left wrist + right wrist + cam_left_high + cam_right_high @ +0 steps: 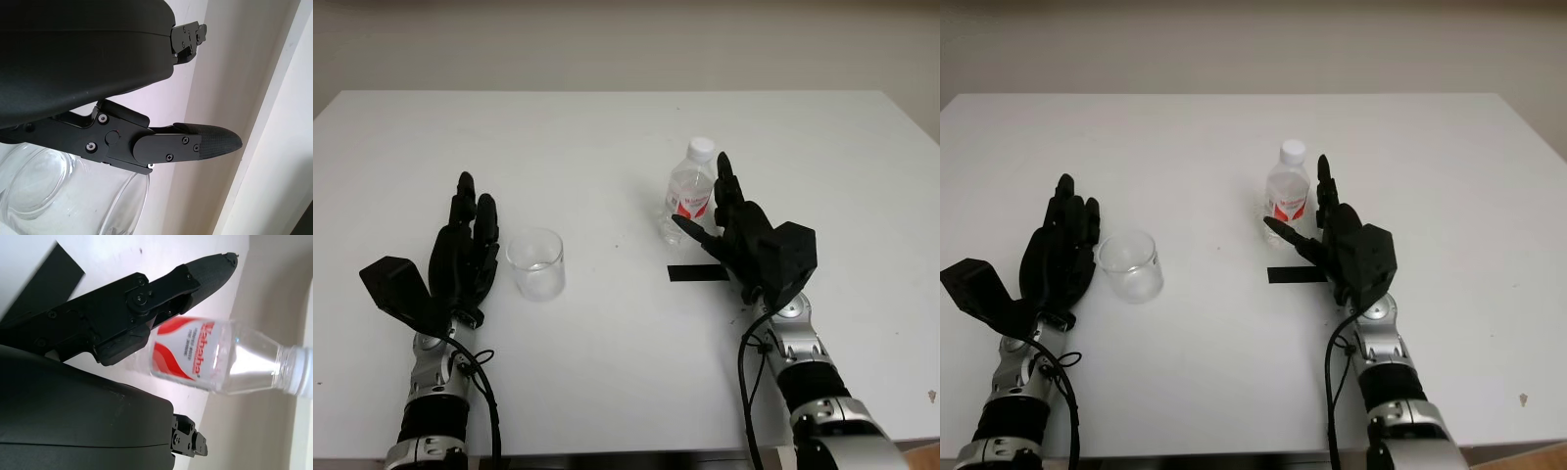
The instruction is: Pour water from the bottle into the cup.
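Two hands are up on the table [607,127], and the one that matters is my right hand [739,235]. The bottle [690,196] stands upright, cap on, just beyond and slightly inboard of it. Its long axis runs straight up, and the palm faces it from the outer side. The fingers [195,276] are released and hold nothing; in the right wrist view one finger reaches past the label while the bottle sits in the gap, and I can't tell whether anything touches yet. I judge the next move to be a short push toward the bottle and a side wrap around the label. My left hand [460,259] is open just beside the cup [536,262], on its outer side. The cup is upright, well apart from the bottle, with a black strip [697,273] lying just in front of the bottle near the right hand.
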{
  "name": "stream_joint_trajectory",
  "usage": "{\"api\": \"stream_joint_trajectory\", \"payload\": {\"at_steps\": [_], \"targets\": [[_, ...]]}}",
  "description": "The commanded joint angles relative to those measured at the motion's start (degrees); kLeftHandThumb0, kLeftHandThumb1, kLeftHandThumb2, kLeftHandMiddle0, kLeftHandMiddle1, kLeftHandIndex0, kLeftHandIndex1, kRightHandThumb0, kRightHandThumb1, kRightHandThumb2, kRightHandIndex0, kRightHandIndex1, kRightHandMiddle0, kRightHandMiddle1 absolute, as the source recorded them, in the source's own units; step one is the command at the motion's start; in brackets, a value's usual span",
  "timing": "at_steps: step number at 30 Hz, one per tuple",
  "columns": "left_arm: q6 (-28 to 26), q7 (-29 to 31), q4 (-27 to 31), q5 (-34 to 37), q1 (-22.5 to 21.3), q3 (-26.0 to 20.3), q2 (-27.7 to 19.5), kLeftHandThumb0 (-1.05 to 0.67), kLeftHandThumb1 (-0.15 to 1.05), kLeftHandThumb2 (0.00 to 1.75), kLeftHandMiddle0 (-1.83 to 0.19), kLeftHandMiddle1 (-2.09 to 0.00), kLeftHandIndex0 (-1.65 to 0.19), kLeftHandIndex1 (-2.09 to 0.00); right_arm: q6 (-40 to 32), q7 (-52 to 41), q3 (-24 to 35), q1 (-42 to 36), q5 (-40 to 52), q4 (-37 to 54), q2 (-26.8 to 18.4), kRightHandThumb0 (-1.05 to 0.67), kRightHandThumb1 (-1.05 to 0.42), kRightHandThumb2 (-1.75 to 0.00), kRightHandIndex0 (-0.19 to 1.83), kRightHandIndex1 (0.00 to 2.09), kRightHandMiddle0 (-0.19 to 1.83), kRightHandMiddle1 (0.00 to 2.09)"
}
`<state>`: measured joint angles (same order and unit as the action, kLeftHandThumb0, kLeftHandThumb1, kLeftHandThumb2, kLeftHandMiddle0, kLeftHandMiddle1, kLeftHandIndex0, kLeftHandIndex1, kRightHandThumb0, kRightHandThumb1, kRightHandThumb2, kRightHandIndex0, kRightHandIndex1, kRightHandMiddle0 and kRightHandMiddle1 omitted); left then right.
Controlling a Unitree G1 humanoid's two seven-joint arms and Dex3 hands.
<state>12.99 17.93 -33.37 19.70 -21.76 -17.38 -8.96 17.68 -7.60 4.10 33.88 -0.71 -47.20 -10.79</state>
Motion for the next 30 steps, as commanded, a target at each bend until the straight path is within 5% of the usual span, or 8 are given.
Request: {"api": "stream_joint_trajectory", "payload": {"at_steps": [1,19,24,26,27,28,30], "targets": [[-0.2,0.2,-1.1,0.0,0.8,-0.1,0.4,-0.71,1.05,0.4,0.18,-0.05,0.19,-0.03,0.4,0.5,-0.2,3.3,-0.7,-2.8,-0.6,-0.98,-0.89,-0.05,-0.19,0.0,-0.19,0.0],[0.0,-0.1,0.2,0.5,2.1,-0.3,0.9,-0.7,1.05,0.39,0.16,-0.06,0.19,-0.03,2.1,1.9,-4.1,11.5,-5.1,-14.7,1.6,-0.96,-0.91,-0.06,-0.19,0.0,-0.19,0.0],[0.6,-0.3,-0.1,-0.1,2.0,0.1,0.8,-0.7,1.05,0.41,0.17,-0.05,0.19,-0.02,2.1,4.7,-1.4,11.6,-2.1,-14.9,3.9,-0.75,-0.87,-0.04,-0.06,0.07,-0.05,0.08],[0.4,-0.3,0.0,0.1,2.0,0.0,0.9,-0.7,1.05,0.41,0.18,-0.05,0.19,-0.02,1.6,7.1,-1.2,11.8,-2.2,-15.1,4.5,-0.63,-0.87,-0.05,0.09,0.56,-0.08,0.85],[0.4,-0.2,0.1,0.1,2.1,0.0,0.9,-0.7,1.05,0.41,0.18,-0.05,0.19,-0.01,1.9,8.1,-1.2,11.9,-2.3,-15.6,4.8,-0.51,-0.89,-0.07,0.16,1.16,0.01,1.41],[0.4,-0.2,0.1,0.1,2.1,0.0,0.8,-0.7,1.05,0.41,0.18,-0.05,0.19,-0.01,2.2,8.7,-1.2,12.0,-2.4,-16.1,5.0,-0.45,-0.93,-0.08,0.35,1.6,0.17,1.74],[0.2,-0.4,0.4,0.1,2.3,0.0,0.7,-0.7,1.05,0.4,0.18,-0.05,0.19,-0.01,2.2,8.6,-1.2,12.3,-2.3,-16.8,5.3,-0.42,-1.02,-0.17,0.89,1.99,0.6,2.02]]}}
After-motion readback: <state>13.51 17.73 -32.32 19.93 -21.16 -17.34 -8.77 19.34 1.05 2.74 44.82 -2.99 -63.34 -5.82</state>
